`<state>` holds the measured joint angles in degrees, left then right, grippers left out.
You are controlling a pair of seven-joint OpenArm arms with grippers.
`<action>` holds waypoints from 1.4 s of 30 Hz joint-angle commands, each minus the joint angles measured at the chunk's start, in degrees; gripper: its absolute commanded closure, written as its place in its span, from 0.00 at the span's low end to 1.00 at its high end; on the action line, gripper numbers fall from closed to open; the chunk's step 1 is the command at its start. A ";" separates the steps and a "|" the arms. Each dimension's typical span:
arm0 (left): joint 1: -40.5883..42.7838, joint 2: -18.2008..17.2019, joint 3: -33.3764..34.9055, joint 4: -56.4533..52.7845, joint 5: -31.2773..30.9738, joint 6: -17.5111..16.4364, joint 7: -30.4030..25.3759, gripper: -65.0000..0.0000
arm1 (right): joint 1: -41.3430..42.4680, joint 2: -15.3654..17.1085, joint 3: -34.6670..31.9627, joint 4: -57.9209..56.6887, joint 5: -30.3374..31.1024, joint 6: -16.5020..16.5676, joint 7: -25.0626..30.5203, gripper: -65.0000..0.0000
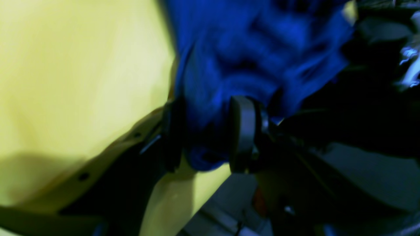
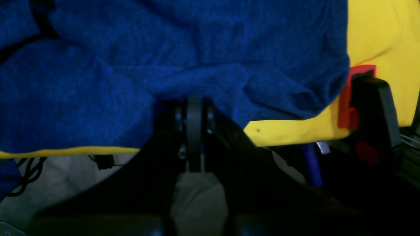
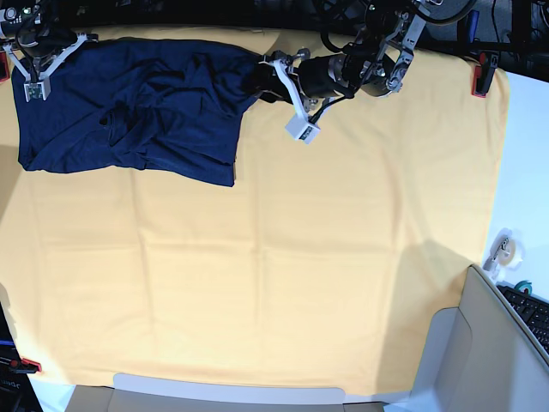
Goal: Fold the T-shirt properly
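The yellow cloth [image 3: 283, 283] covers the whole table, bare across its near half and middle, with a grey bin [image 3: 480, 343] at the near right corner and red clamps [image 3: 478, 79] pinning the far edge. The shirt [image 3: 129, 103] lies bunched in the far left corner of the base view, one side creased and partly doubled over, so you are at the spreading step, not yet at any fold.

Your left gripper [image 1: 210, 131] sits at the shirt's inner far corner; its jaws stand apart with a wad of blue fabric between them, and the blur leaves it unclear whether that fabric is gripped or slipping free. Your right gripper [image 2: 194, 111] is at the far left corner, its jaws pressed together on the shirt's edge, right at the table's rim.

Next, I judge you need a firm hold with the left, then pull both corners apart to flatten the shirt
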<state>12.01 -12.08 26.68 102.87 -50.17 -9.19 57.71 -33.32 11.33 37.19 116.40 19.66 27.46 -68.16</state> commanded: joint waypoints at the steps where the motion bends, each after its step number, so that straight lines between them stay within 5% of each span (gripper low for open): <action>1: -1.33 0.16 1.06 0.73 -1.56 -0.70 -1.05 0.66 | -0.31 0.76 0.13 0.83 -0.01 0.54 0.60 1.00; 7: -2.47 0.08 1.59 0.73 -1.56 -0.79 -0.70 0.67 | -1.01 0.84 -3.39 0.83 -0.01 0.54 0.86 1.00; 12: -6.78 -1.33 9.24 2.58 -1.65 -0.96 -0.88 1.00 | -0.66 0.76 -4.09 0.83 -0.01 0.54 0.86 1.00; 23: -23.83 -2.56 33.94 8.03 -1.56 -1.14 -1.76 1.00 | -0.92 0.67 -4.09 0.74 -0.01 0.54 0.86 1.00; 31: -28.58 1.39 44.22 7.77 1.69 -1.05 -3.60 0.99 | -0.83 0.67 -4.09 0.74 -0.01 0.54 0.86 1.00; 38: -28.05 1.39 48.00 7.77 10.92 -0.79 -3.52 0.71 | -0.57 0.67 -4.53 0.04 -0.01 0.54 0.86 1.00; 42: -26.56 -0.54 46.86 7.86 13.29 -0.79 -1.58 0.68 | -0.48 0.76 -6.82 0.04 -0.01 0.54 0.86 1.00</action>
<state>-14.44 -11.99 74.02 109.80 -36.77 -9.82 55.92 -33.61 11.38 29.95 115.63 19.44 27.49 -67.75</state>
